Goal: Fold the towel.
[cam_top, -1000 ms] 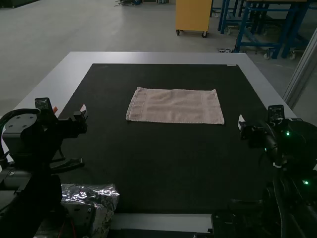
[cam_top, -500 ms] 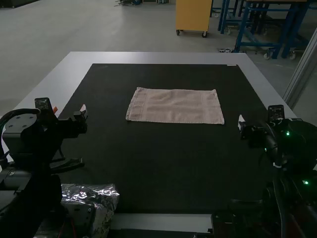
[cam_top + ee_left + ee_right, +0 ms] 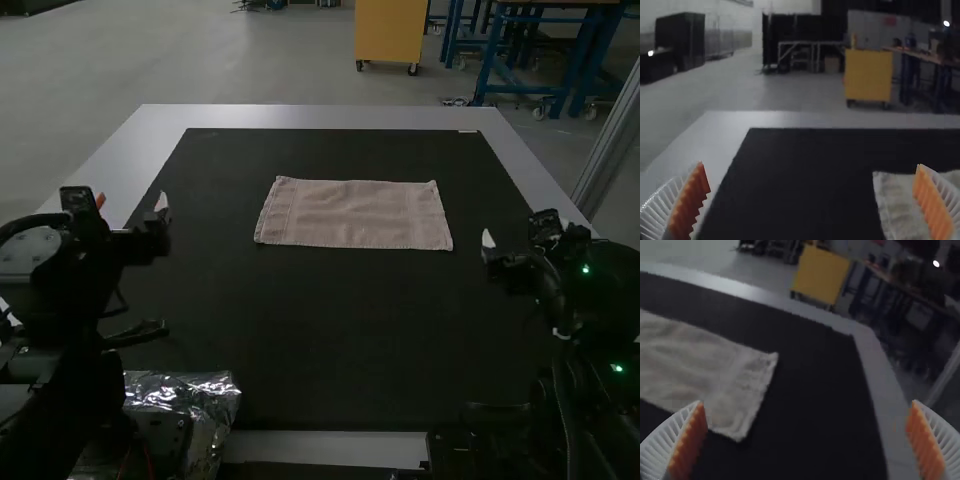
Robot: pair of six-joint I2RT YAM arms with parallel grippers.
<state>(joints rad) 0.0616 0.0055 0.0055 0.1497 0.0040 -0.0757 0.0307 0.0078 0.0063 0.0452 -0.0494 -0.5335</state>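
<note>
Fingers (image 3: 926,445) stand open well off either side of the towel (image 3: 352,213).

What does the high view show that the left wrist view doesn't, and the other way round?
High view: all four corners of the flat towel, the right arm and crumpled foil near the table's near edge.
Left wrist view: close detail of the left gripper, with ribbing on its parted orange pads.
Both: part of the towel, the black mat and the table's pale border.
</note>
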